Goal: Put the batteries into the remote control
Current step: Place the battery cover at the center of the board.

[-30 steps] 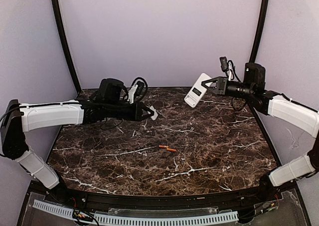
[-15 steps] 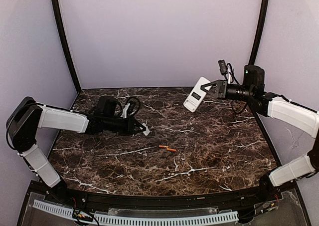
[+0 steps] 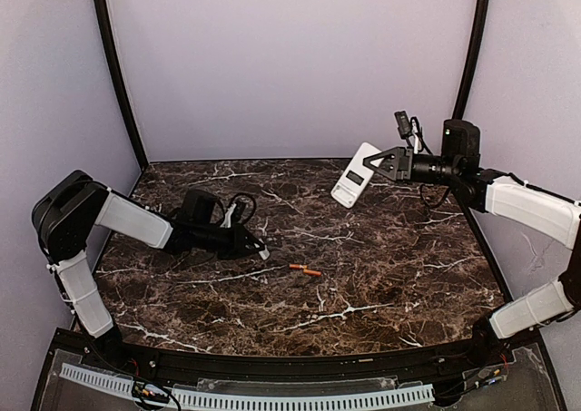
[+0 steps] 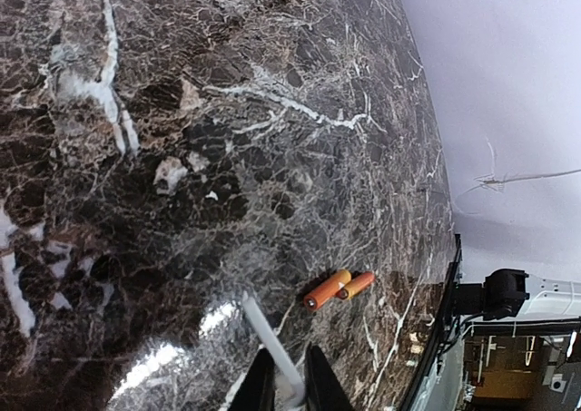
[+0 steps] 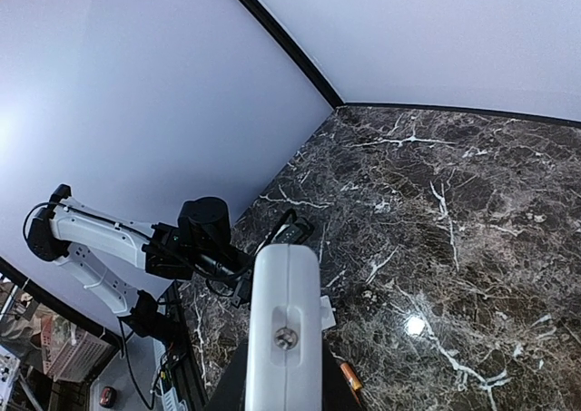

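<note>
A: State of R claw?
B: Clenched on remote, gripping upper end. Holding it up in air over back-right part of table, tilted, screen side toward top cam. Showing plain white back w/ 1 screw on R wrist cam.
A: And the 2 batteries?
B: Lying on table, approx. mid, orange, touching each other, slightly staggered. Well apart from remote. Just visible low in R wrist cam too, beside remote's edge.
A: L claw?
B: Down low, close to table, left of batteries; near, not touching them. Pinched on thin white piece, edge-on in L wrist cam, sticking out past fingertips toward batteries.
A: Touching table w/ that piece?
B: Can't tell from either cam.
A: Anything else?
B: L arm reaching in from left edge, seen far off in R wrist cam. Dark marble-look table w/ white veins, pale walls behind.
</note>
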`<act>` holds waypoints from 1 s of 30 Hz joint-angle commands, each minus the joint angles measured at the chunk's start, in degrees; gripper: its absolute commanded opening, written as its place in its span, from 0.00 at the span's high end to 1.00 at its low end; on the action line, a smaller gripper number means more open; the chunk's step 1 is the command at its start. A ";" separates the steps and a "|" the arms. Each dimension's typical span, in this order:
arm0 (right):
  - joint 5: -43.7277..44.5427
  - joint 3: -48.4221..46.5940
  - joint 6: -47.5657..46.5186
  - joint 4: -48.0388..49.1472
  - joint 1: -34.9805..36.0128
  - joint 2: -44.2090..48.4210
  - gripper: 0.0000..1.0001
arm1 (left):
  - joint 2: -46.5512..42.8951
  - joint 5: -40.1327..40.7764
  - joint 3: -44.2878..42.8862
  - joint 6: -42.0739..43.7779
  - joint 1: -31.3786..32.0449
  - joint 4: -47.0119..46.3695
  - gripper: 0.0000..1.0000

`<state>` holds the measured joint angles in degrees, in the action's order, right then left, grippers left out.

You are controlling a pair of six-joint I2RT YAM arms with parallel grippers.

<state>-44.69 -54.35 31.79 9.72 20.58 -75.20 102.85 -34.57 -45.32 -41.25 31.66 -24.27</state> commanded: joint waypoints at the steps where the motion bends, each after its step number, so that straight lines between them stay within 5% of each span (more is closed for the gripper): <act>1: -1.82 0.50 0.20 2.41 -0.28 -0.10 1.00 | -0.94 3.76 1.68 -0.19 -0.88 2.76 0.80; 8: -3.73 1.02 0.38 2.76 -0.30 -0.04 1.00 | -2.22 8.80 2.38 -0.08 -2.74 9.81 0.62; 13: -5.26 1.28 0.25 2.75 -0.29 -0.43 1.00 | -6.74 14.17 3.15 1.62 -3.52 13.95 0.33; 17: -7.43 1.74 0.63 4.34 -0.18 -1.10 1.00 | -13.44 17.40 4.41 4.89 -2.97 11.10 0.21; 23: -11.71 1.00 -0.16 4.80 1.45 -3.34 1.00 | -21.04 9.08 3.11 11.79 1.16 -0.02 0.22; 30: -14.93 -2.23 -2.99 2.37 6.19 -6.74 1.00 | -17.68 -0.76 -7.34 16.05 8.52 1.60 0.34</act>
<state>-56.36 -53.71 30.96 11.68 24.36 -80.75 83.74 -28.62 -48.80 -28.69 37.34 -21.39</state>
